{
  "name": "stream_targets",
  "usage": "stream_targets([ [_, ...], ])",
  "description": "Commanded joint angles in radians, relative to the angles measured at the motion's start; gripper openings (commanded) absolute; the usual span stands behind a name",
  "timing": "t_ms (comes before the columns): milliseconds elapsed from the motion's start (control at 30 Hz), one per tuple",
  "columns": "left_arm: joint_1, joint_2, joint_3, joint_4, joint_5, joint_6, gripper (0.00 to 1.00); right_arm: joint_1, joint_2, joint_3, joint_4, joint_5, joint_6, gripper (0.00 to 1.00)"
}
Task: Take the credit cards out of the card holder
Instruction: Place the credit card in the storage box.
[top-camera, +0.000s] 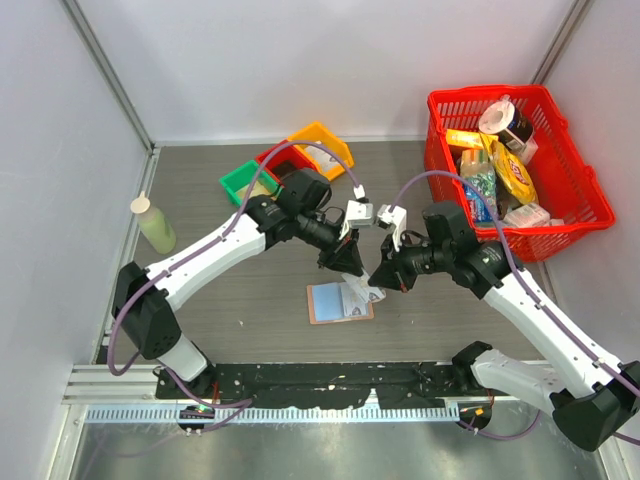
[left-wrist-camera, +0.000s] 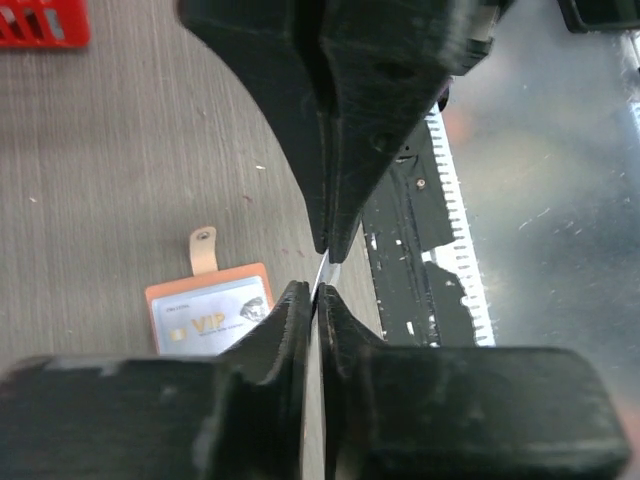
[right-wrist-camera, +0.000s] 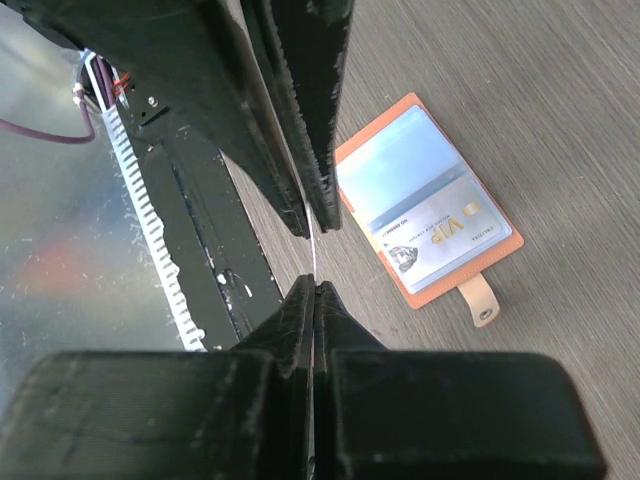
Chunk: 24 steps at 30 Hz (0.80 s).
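Left jaws, right jaws: both clamped tight on same credit card (left-wrist-camera: 324, 268), tips facing each other. Card is edge-on (only a thin pale line shows), well above card holder (top-camera: 325, 303). Holder open, flat on worktop (top-camera: 260, 312), long axis left-right, snap tab (right-wrist-camera: 483, 302) at right end, VIP card (right-wrist-camera: 440, 233) in pocket. Held card hides part of holder's right end from above. Right of holder and farther back: red basket (top-camera: 470, 93). Behind holder: coloured bins (top-camera: 234, 183).
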Motion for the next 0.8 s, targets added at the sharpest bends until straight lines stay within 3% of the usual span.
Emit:
stream_targets([
  [0,-0.003,0.010,0.024,-0.004,0.057,-0.003,0.01,0.008,0.008,0.038,0.049,-0.006,-0.018,0.01],
  [133,0.004,0.002,0.001,-0.004,0.037,0.000,0.00,0.008,0.002,0.030,0.068,0.031,-0.001,0.06],
  [200,0.029,-0.010,-0.028,0.034,0.010,-0.041,0.00,0.005,-0.018,0.022,0.089,0.089,0.031,0.20],
  [300,0.122,-0.047,-0.109,0.201,-0.068,-0.234,0.00,0.006,-0.078,-0.019,0.186,0.212,0.100,0.53],
  [467,0.257,-0.073,-0.211,0.543,-0.330,-0.584,0.00,0.005,-0.187,-0.120,0.344,0.427,0.298,0.86],
  [600,0.334,-0.028,-0.208,0.694,-0.573,-0.826,0.00,0.003,-0.225,-0.169,0.402,0.480,0.376,0.92],
  [767,0.417,0.123,-0.139,0.855,-0.711,-1.067,0.00,0.002,-0.264,-0.248,0.489,0.560,0.482,0.92],
])
